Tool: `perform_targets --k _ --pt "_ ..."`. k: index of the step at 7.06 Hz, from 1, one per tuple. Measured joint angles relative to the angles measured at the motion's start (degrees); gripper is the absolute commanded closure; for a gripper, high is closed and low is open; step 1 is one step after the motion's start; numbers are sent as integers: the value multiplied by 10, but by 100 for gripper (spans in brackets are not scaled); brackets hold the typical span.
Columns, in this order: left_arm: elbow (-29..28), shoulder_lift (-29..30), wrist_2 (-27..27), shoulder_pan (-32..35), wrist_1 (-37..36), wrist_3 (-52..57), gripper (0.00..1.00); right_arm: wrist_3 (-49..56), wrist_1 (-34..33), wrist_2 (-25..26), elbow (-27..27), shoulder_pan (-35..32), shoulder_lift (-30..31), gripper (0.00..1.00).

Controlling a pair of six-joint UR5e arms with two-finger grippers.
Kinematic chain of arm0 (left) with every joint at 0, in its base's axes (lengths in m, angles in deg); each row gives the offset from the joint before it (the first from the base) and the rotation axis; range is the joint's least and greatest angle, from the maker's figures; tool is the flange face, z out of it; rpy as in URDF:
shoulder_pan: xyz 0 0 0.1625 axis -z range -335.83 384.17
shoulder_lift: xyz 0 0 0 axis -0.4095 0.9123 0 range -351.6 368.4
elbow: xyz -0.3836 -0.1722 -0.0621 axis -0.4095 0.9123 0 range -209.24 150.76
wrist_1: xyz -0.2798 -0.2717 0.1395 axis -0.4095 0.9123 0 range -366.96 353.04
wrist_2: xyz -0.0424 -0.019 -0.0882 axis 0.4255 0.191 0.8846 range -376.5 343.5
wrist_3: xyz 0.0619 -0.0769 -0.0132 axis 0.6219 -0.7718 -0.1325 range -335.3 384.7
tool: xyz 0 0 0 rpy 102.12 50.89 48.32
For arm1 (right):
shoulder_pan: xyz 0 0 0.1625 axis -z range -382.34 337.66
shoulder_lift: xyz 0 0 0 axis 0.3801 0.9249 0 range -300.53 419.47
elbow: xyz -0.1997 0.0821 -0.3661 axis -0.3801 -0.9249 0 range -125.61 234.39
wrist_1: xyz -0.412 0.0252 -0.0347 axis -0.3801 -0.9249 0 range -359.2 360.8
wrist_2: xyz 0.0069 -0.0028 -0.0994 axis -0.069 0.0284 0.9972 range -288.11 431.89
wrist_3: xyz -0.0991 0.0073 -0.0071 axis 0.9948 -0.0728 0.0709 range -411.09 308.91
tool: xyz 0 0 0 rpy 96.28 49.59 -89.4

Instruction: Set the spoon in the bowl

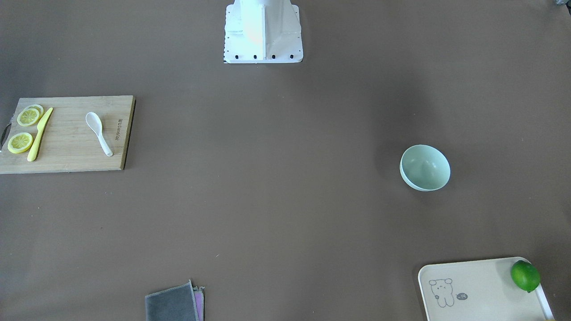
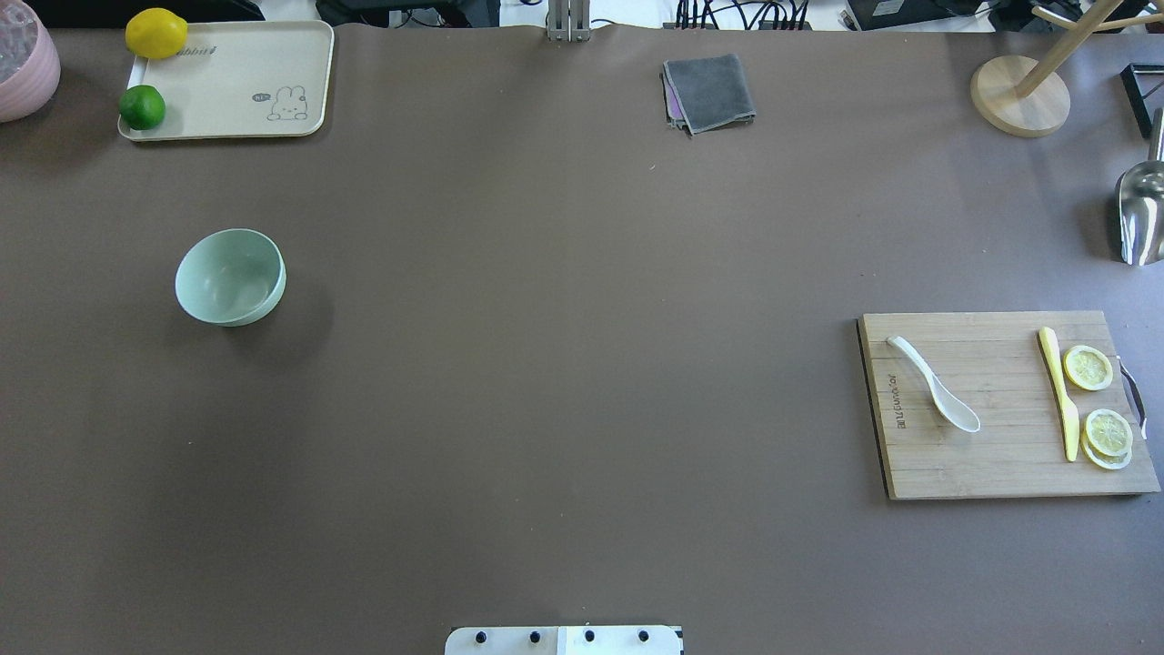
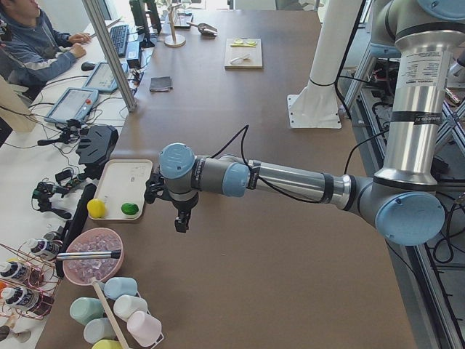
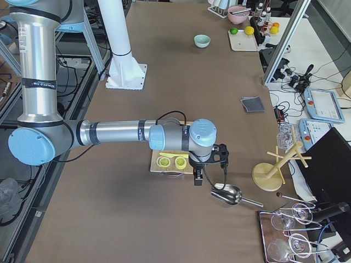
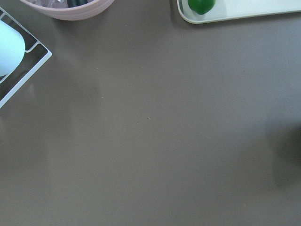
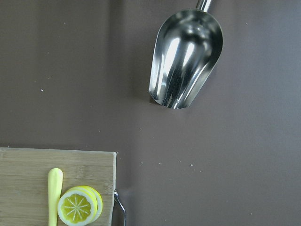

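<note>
The white spoon (image 2: 935, 396) lies on a wooden cutting board (image 2: 1000, 464) at the table's right side, its scoop toward the robot; it also shows in the front view (image 1: 99, 133). The mint-green bowl (image 2: 230, 277) stands upright and empty on the left side, far from the spoon. Neither gripper shows in the overhead, front or wrist views. My left gripper (image 3: 179, 222) hangs over the table's left end near the tray. My right gripper (image 4: 198, 179) hangs past the board's outer end, near a metal scoop. I cannot tell whether either is open or shut.
A yellow knife (image 2: 1059, 391) and lemon slices (image 2: 1088, 367) share the board. A metal scoop (image 2: 1141, 214) and a wooden stand (image 2: 1018, 95) are at the far right. A tray (image 2: 236, 91) with a lime (image 2: 143, 107) and lemon (image 2: 156, 34), a pink bowl (image 2: 23, 59) and a grey cloth (image 2: 709, 91) line the far edge.
</note>
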Motion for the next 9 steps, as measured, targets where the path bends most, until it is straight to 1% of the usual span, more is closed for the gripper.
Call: perform_targets --k 2,6,9 --pt "-1 2 0 0 0 0 2 0 1 -9 5 0 -2 0" --pt "-1 24 3 -4 7 2 2 4 1 -25 10 0 1 0" --pt "4 15 43 -25 73 -16 3 4 1 -65 18 16 3 0"
